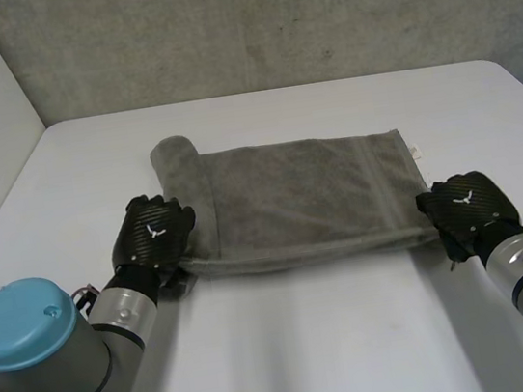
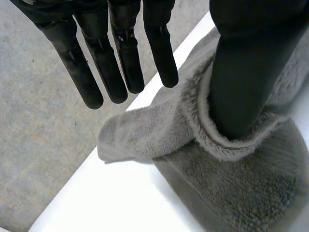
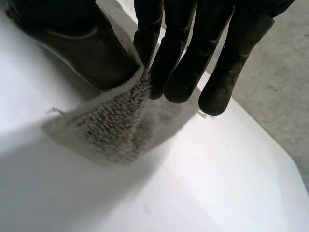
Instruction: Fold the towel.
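Observation:
A grey towel (image 1: 300, 191) lies folded on the white table (image 1: 312, 345), its left end rumpled into a roll. My left hand (image 1: 155, 232) is at the towel's near left corner. In the left wrist view its fingers (image 2: 120, 63) are straight and off the cloth, while the thumb (image 2: 246, 72) presses into a fold of the towel (image 2: 231, 183). My right hand (image 1: 465, 204) is at the near right corner. In the right wrist view the right hand (image 3: 188, 58) pinches that corner of the towel (image 3: 111, 130) between thumb and fingers, lifting it slightly off the table.
A grey concrete wall runs behind the table's far edge. Bare white table surface lies in front of the towel and to both sides. The floor shows past the table edge (image 2: 72, 193) in the left wrist view.

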You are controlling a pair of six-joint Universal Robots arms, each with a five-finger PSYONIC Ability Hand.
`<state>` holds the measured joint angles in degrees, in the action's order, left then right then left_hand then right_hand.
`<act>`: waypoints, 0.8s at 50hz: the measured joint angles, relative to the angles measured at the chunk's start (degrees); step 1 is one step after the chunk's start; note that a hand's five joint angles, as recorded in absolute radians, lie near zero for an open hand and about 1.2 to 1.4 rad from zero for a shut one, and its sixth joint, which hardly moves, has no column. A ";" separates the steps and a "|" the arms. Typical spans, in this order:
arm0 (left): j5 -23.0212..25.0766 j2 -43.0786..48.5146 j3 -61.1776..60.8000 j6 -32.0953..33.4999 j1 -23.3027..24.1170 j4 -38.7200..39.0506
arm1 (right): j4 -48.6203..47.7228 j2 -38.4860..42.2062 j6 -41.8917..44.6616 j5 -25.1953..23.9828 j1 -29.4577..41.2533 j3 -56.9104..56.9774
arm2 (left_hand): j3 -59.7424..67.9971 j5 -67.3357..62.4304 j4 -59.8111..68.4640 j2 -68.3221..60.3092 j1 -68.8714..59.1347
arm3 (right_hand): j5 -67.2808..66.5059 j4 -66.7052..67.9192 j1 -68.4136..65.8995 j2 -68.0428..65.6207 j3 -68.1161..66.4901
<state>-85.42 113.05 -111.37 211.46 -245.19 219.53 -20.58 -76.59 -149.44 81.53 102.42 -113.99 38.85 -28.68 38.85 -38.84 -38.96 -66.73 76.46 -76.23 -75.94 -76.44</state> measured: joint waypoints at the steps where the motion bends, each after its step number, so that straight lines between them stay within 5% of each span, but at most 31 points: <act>1: 0.00 0.18 0.06 -0.01 -0.27 -0.07 | -0.08 -0.12 0.26 -0.10 -0.52 -0.04 | -0.15 0.16 -0.16 0.13 0.22 | 0.00 0.00 0.00 0.00 0.00; 40: 0.09 0.37 0.05 -0.52 -1.96 -0.07 | -2.43 -3.88 -4.72 -2.42 -10.39 0.26 | 0.04 -0.32 -0.03 -0.07 0.01 | 0.00 0.01 -0.01 -0.04 -0.25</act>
<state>-85.34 113.42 -111.32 210.95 -247.15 219.46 -23.01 -80.47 -154.16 79.10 92.04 -113.73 38.89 -29.00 38.82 -38.91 -38.94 -66.73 76.47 -76.25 -75.97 -76.69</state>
